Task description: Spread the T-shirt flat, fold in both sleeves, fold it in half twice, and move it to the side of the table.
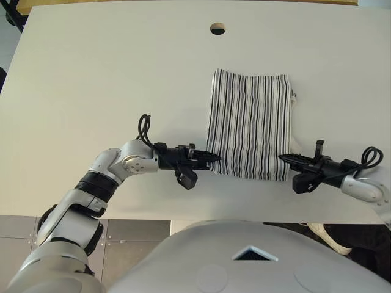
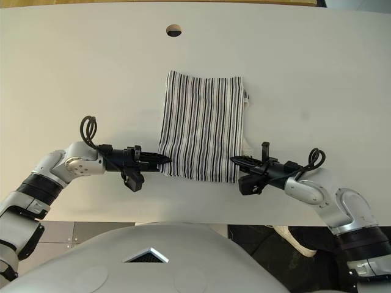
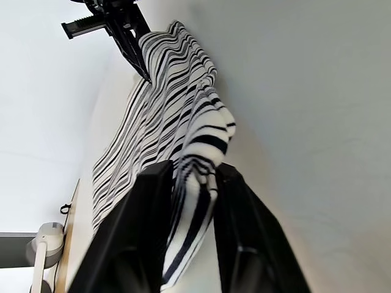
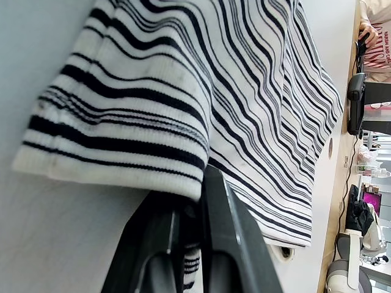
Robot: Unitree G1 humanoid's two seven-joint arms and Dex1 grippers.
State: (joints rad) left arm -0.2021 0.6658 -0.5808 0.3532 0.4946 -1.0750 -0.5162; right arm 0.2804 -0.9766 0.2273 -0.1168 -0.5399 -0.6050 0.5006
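Note:
The black-and-white striped T-shirt (image 1: 249, 125) lies as a folded rectangle on the white table (image 1: 110, 91), right of centre. My left gripper (image 1: 211, 157) is shut on its near left corner, with striped cloth (image 3: 195, 152) pinched between the black fingers (image 3: 143, 232). My right gripper (image 1: 286, 158) is shut on the near right corner; the hem (image 4: 122, 140) bunches over its fingers (image 4: 214, 220). Both grippers point inward along the shirt's near edge, close to the table's front edge.
A round cable hole (image 1: 217, 28) sits in the table near its far edge. Open tabletop stretches to the left of the shirt and beyond it. The table's front edge (image 1: 183, 217) runs just behind both wrists.

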